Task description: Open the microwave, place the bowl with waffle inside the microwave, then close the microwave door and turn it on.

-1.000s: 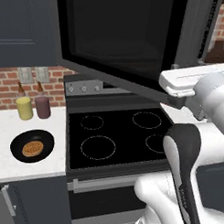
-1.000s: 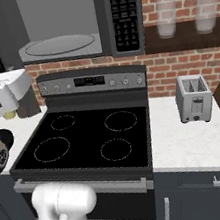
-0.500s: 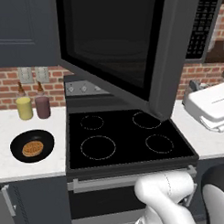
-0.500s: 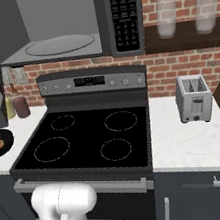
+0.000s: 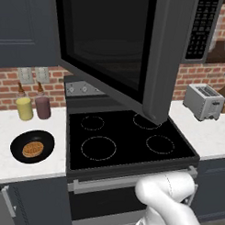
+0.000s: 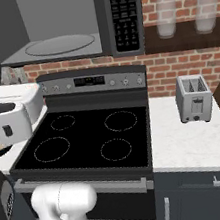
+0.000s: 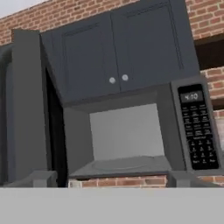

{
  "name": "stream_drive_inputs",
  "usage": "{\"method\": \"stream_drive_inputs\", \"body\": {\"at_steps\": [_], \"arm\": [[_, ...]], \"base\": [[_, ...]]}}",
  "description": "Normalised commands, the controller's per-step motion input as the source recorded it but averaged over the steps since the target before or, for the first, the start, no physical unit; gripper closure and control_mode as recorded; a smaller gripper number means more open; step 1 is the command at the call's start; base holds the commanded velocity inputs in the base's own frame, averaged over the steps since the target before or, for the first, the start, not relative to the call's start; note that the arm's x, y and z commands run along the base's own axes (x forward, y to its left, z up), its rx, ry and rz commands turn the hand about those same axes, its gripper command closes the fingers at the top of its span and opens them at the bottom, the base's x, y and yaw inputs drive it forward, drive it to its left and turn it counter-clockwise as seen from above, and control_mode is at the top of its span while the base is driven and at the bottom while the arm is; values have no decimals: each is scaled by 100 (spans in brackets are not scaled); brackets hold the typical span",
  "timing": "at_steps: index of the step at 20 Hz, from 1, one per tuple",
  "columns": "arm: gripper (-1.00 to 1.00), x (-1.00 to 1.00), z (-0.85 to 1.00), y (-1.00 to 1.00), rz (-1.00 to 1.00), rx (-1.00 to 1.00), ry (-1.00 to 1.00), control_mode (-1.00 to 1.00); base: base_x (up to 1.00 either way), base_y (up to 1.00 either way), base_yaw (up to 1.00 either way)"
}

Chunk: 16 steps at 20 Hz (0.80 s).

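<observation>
So the microwave door (image 5: 125,55) is swung wide open, hanging out over the black stove (image 5: 127,142), and from the hand view you can look straight into the empty grey cavity of the microwave (image 7: 127,135) with its button panel (image 7: 199,131) on the right. The pincer (image 7: 109,180) is spread wide, its fingertips (image 7: 37,178) far apart with nothing between them. The bowl (image 5: 32,146) sits on the white tabletop (image 5: 20,168) left of the stove, the waffle (image 5: 32,149) in its middle, near two bottles (image 5: 32,107). A silver toaster (image 6: 195,99) stands on the right.
</observation>
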Motion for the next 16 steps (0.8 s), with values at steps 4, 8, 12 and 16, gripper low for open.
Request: {"method": "stream_drive_inputs", "body": {"at_steps": [4,8,12,16], "arm": [[-100,60,-7,-48,19,29,31,-100],[-100,64,-30,0,25,22,26,-100],[-100,82,-28,4,24,31,29,-100],[-100,75,-41,31,23,33,25,-100]], "base": [[0,0,0],[0,0,0],[0,0,0],[0,0,0]]}}
